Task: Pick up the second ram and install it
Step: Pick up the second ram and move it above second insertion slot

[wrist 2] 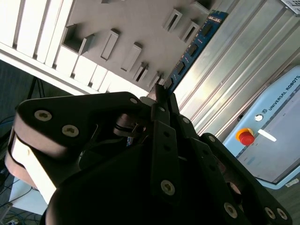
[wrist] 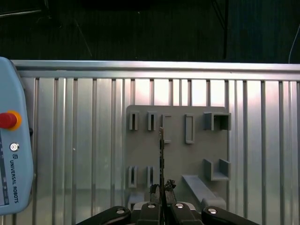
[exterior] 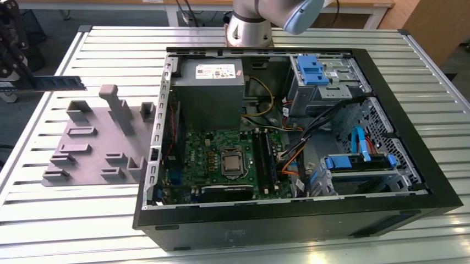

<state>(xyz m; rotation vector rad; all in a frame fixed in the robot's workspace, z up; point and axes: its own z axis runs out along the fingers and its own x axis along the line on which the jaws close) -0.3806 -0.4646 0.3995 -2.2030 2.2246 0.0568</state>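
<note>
The second ram (exterior: pixel 65 82), a thin blue-green stick with black chips, hangs in the air at the exterior view's far left, above and beyond the grey holder block (exterior: pixel 96 140). My gripper (exterior: pixel 29 81) is shut on it near its middle, and one end points toward the open computer case (exterior: pixel 294 220). The second wrist view shows the ram (wrist 2: pixel 194 47) running out from the gripper (wrist 2: pixel 161 96) over the holder (wrist 2: pixel 126 28). In the first wrist view the ram (wrist: pixel 161 152) appears edge-on above the holder (wrist: pixel 178 154), clamped by the gripper (wrist: pixel 161 190). The green motherboard (exterior: pixel 220 159) lies inside the case with long dark slots (exterior: pixel 266 159).
The case lies on its side on a slatted metal table (exterior: pixel 88 209), with a power supply (exterior: pixel 209 88), blue drive brackets (exterior: pixel 312 69) and loose cables inside. The arm's base (exterior: pixel 248 30) stands behind the case. A teach pendant (wrist: pixel 11 154) with a red button lies beside the holder.
</note>
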